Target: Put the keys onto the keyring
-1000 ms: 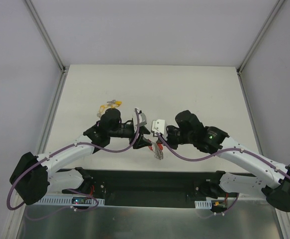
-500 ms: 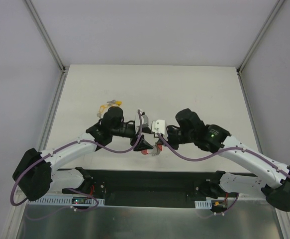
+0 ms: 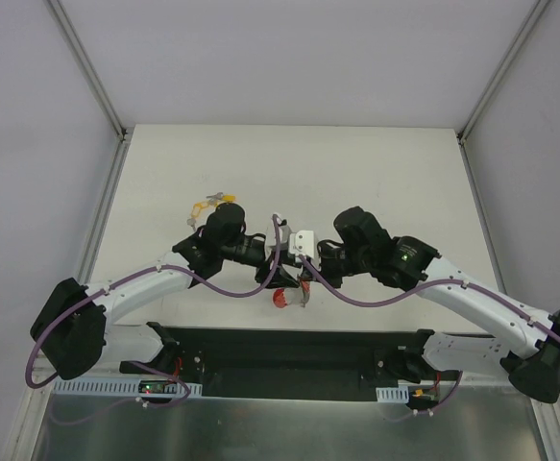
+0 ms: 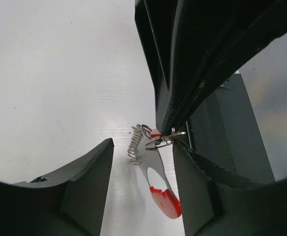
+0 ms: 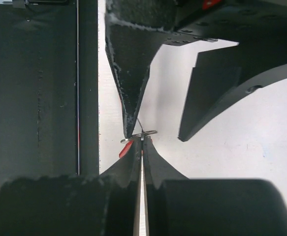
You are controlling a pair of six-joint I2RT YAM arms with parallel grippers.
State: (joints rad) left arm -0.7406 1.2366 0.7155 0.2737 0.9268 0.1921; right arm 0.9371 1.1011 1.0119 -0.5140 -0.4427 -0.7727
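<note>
Hanging just above the white table (image 3: 376, 182), the keyring (image 4: 151, 166) is found near the middle of the table's near side, where the two arms meet. It is held up by the right gripper (image 5: 142, 146), whose two fingers are pressed tight together on a thin wire loop (image 4: 164, 141) at the top of the keyring. Beside that loop the grey coil (image 4: 135, 142) is seen. The red part (image 4: 166, 202) is seen on the near side, toward the black plate (image 3: 289, 351).

The left gripper (image 3: 278, 277) is spread apart, and nothing is held in it. Its fingers are placed one on each side of the hanging keyring. From the right wrist view one finger's tip is seen right by the wire loop, but whether it touches cannot be told.

The keys (image 3: 212, 203), small with yellow on them, are seen lying on the table. They are farther away and to the left, well apart from the keyring.
</note>
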